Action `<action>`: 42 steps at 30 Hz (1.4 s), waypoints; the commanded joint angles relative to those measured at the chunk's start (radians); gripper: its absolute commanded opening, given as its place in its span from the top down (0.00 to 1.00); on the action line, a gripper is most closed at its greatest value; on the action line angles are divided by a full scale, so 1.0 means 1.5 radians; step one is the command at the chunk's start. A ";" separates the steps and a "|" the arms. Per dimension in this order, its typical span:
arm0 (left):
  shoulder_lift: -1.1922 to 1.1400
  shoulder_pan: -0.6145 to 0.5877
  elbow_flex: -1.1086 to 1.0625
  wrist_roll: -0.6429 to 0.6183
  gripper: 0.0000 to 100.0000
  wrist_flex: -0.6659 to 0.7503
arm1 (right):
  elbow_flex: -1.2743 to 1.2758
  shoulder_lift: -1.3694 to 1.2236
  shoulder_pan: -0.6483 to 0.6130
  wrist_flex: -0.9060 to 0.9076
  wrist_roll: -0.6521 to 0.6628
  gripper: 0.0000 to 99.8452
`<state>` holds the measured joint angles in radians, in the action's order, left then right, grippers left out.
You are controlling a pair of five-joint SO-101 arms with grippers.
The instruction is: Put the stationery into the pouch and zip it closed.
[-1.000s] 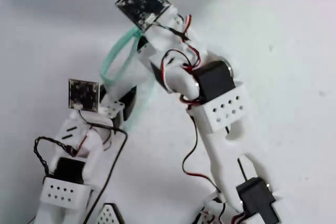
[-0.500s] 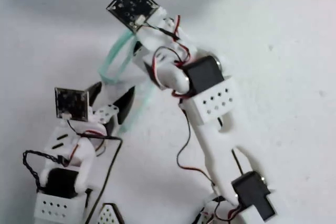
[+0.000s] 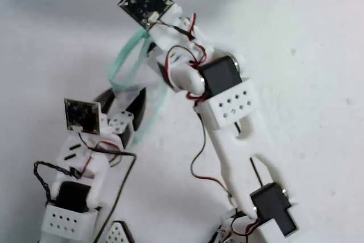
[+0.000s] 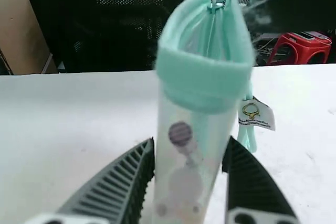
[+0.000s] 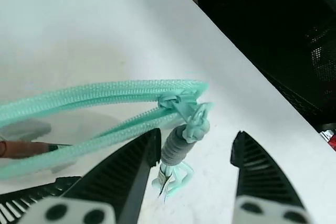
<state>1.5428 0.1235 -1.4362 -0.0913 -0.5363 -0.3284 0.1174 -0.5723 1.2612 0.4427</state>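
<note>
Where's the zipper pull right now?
In the right wrist view, the zipper pull hangs at the end of the pouch, just ahead of the open right gripper.
</note>
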 commanded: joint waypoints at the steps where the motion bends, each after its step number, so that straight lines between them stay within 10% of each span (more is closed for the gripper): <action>1: 0.009 0.013 0.004 0.005 0.79 0.018 | -0.028 -0.001 -0.001 -0.023 0.008 0.79; 17: 0.009 0.013 -0.028 0.004 0.85 0.081 | -0.032 -0.046 -0.002 -0.053 0.007 0.99; 31: 0.010 0.009 -0.029 0.005 0.90 0.076 | 0.035 0.091 0.025 -0.023 0.005 0.98; 42: 0.010 0.012 -0.029 0.005 0.90 0.075 | 0.234 0.100 -0.035 -0.174 0.007 0.67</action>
<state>1.5428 0.1266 -1.4837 -0.0913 -0.4396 -0.0199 0.2294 -0.5861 1.0771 0.4427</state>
